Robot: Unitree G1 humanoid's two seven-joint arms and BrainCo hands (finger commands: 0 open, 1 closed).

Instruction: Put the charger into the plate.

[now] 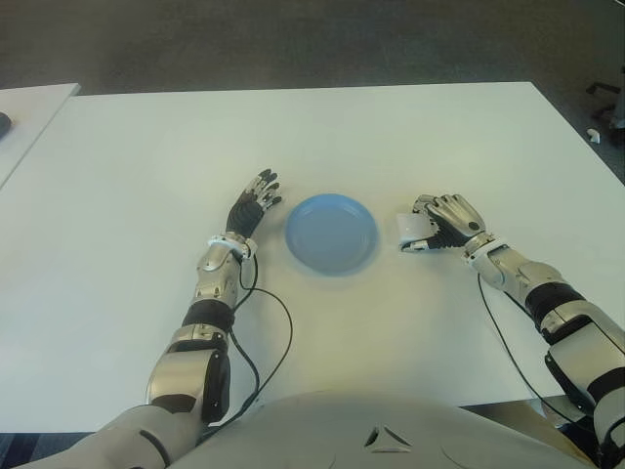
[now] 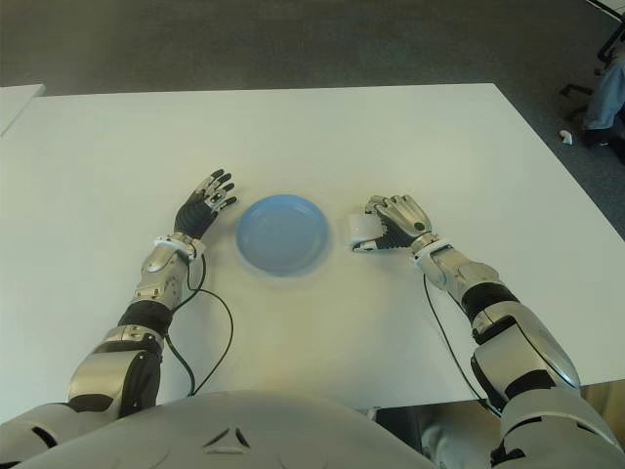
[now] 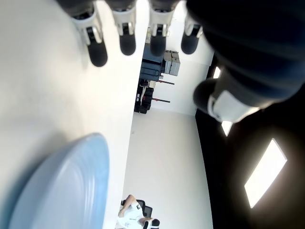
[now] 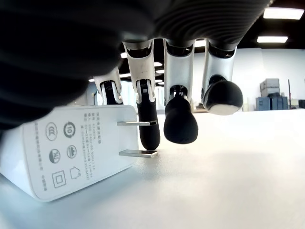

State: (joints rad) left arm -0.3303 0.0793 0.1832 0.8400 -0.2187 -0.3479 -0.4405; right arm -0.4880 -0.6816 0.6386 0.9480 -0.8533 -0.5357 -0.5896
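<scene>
A white charger (image 1: 410,229) lies on the white table just right of the empty blue plate (image 1: 331,234). My right hand (image 1: 444,223) is curled over it from the right, shut on it. In the right wrist view the charger (image 4: 71,152) touches the tabletop, its two metal prongs pointing at my fingers (image 4: 148,129), and one fingertip sits between the prongs. My left hand (image 1: 256,200) shows flat just left of the plate, with its fingers (image 3: 126,28) spread and holding nothing. The plate's rim (image 3: 62,191) shows close by in the left wrist view.
The white table (image 1: 146,176) stretches wide around the plate. A second table (image 1: 29,107) stands at the far left with a dark object (image 1: 3,123) on it. Black cables (image 1: 273,332) run from both wrists toward my body. A chair base and a person's leg (image 2: 605,88) show at the far right.
</scene>
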